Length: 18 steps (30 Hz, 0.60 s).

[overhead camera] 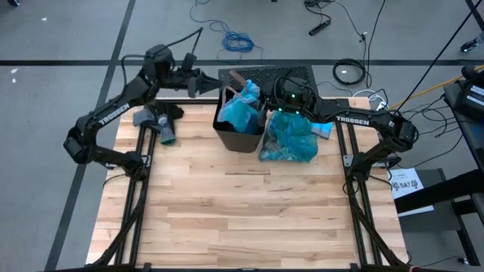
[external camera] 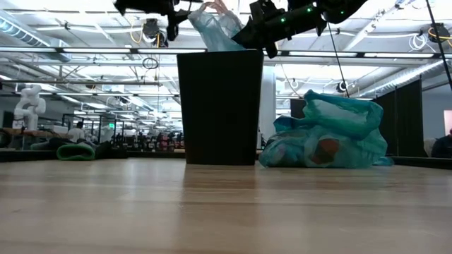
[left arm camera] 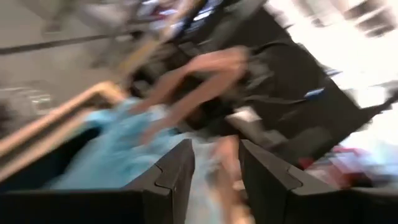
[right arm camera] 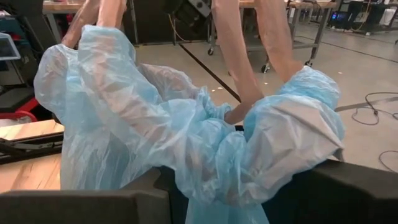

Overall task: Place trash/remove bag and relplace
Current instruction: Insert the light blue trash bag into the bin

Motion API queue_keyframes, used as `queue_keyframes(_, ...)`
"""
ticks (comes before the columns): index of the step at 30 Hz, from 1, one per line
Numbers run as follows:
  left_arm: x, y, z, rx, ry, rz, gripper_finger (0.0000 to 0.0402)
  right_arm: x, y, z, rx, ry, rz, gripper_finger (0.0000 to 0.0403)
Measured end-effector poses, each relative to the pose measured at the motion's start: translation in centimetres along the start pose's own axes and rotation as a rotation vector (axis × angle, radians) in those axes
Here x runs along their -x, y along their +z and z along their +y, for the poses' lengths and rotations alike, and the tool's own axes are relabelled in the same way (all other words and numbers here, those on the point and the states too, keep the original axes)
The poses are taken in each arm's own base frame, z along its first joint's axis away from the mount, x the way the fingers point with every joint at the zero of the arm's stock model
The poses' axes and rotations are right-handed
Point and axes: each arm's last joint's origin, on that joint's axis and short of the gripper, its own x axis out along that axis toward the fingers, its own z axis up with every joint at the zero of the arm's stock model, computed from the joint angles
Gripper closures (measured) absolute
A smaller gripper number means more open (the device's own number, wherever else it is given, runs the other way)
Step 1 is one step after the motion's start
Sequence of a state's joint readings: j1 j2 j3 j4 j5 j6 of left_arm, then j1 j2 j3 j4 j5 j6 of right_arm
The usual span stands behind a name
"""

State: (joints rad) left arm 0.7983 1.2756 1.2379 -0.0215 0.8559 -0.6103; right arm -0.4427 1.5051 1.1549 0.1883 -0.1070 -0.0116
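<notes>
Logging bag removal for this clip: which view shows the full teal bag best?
The low view: the full teal bag sits whole on the table beside the black bin. The high view shows only its top, partly under the right arm. Neither wrist view shows it.

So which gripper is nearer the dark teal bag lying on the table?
Right. The right gripper hovers over the bin just beside the dark teal bag; the left gripper is beyond the bin's far corner.

Seen from above, a wooden table [overhead camera: 242,211] holds a black square bin [overhead camera: 238,130] near its far edge, a pale sky-blue bag [overhead camera: 242,109] bunched in its mouth; a dark teal bag [overhead camera: 289,140], full and crumpled, lies just beside the bin. The left gripper [overhead camera: 215,81] hangs by the bin's far-left corner; the right gripper [overhead camera: 271,112] sits between the bin and the teal bag.
</notes>
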Motion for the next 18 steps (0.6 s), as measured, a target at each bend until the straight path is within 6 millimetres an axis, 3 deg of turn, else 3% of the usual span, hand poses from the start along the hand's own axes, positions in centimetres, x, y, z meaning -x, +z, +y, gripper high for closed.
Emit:
queue_keyframes(7,0.3,0.8,-3.2,-0.233,0.470,0.094,0.0269,0.0,0.0,0.0,0.000,0.000,-0.001,0.0263)
queue_keyframes(11,-0.5,0.6,-2.9,-0.240,0.529,0.101,0.0269,0.0,0.1,0.0,0.001,0.001,-0.011,0.0263)
queue_keyframes(14,-1.9,-0.3,-1.6,-0.208,0.573,0.172,0.0269,0.0,0.4,0.0,0.004,0.002,-0.036,0.0263)
queue_keyframes(18,-4.4,-1.6,-0.6,-0.158,0.467,0.263,0.0269,0.0,0.5,0.3,0.025,0.008,-0.047,0.0263)
